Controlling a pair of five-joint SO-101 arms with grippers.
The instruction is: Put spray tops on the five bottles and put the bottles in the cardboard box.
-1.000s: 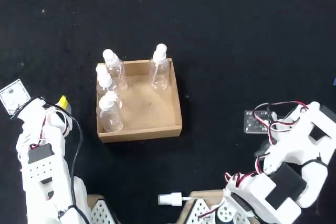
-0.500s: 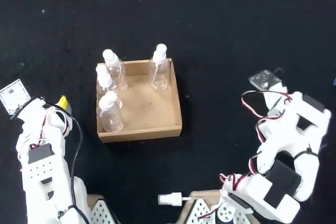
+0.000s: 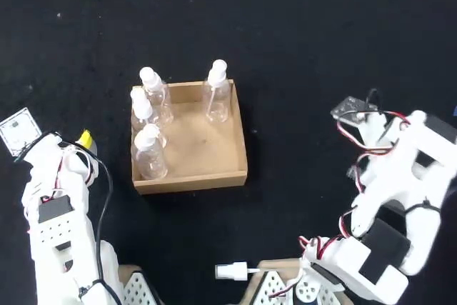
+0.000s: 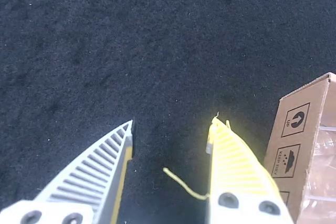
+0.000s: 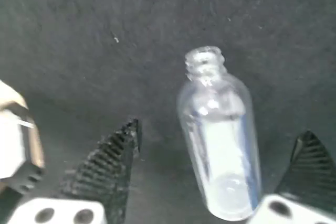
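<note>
right gripper (image 5: pixel 220 129): spread wide, gripping nothing | uncapped bottle (image 5: pixel 220 156): lying between its fingers, neck pointing away from it | left gripper (image 4: pixel 172 123): parted, empty | cardboard box (image 4: pixel 299 129): just beside its yellow finger

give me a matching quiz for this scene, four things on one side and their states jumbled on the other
Things:
1. cardboard box
2. bottle outside the box
3. spray top
4. left gripper

States:
a. open, holding nothing
b. has no top on
c. holds four capped bottles
d. lying alone, on no bottle

Pairs: 1-c, 2-b, 3-d, 4-a
</note>
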